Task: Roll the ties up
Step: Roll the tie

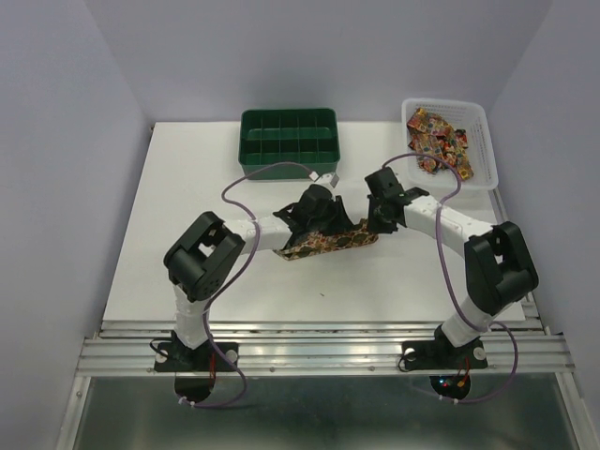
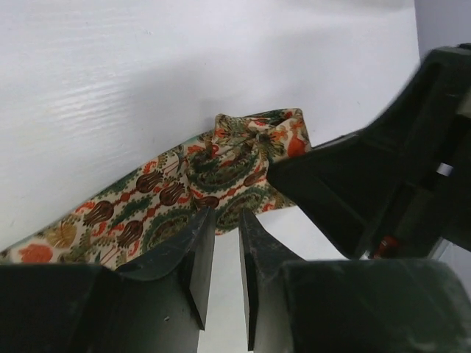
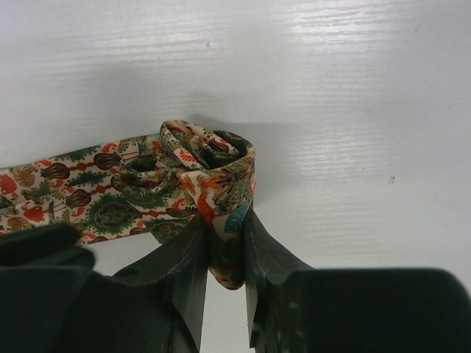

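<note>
The left arm [image 1: 261,230] bends at its elbow near the desk's [image 1: 187,206] front edge and reaches to the right. The right arm [image 1: 441,221] bends the same way and reaches to the left, so both wrists meet over the middle of the desk. The tie [image 1: 328,242] lies flat there between them, and one end is rolled into a small coil [image 3: 202,173].

The right fingers [image 3: 184,272] point down and pinch this coil at its near side. The left fingers [image 2: 195,257] stand narrow, with their tips at the edge of the flat part of the tie. I cannot tell if they grip it.

Behind are a green tray [image 1: 286,114] and a white basket [image 1: 487,141] with more ties [image 1: 439,141] inside.
</note>
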`<state>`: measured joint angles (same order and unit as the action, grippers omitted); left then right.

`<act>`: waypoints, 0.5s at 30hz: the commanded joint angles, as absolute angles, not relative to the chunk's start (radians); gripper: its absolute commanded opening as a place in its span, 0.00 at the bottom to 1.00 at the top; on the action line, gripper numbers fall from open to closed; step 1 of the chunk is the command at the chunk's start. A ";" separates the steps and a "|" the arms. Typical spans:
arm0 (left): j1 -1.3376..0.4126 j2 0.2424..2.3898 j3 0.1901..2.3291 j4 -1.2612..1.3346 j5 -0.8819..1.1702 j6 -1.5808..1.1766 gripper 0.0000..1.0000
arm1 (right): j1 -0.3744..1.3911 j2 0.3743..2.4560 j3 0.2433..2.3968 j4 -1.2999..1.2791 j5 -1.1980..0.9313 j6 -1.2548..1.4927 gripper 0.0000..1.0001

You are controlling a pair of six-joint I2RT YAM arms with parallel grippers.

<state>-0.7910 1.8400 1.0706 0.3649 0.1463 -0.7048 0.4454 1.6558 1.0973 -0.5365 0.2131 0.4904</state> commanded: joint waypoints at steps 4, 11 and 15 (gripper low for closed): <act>-0.816 1.965 1.210 0.341 0.190 -0.670 0.27 | 0.439 1.588 1.114 -0.528 0.202 0.491 0.18; -0.824 2.014 1.232 0.333 0.172 -0.678 0.22 | 0.439 1.575 1.103 -0.509 0.166 0.489 0.18; -0.825 2.023 1.227 0.331 0.173 -0.683 0.21 | 0.440 1.557 1.092 -0.491 0.118 0.485 0.18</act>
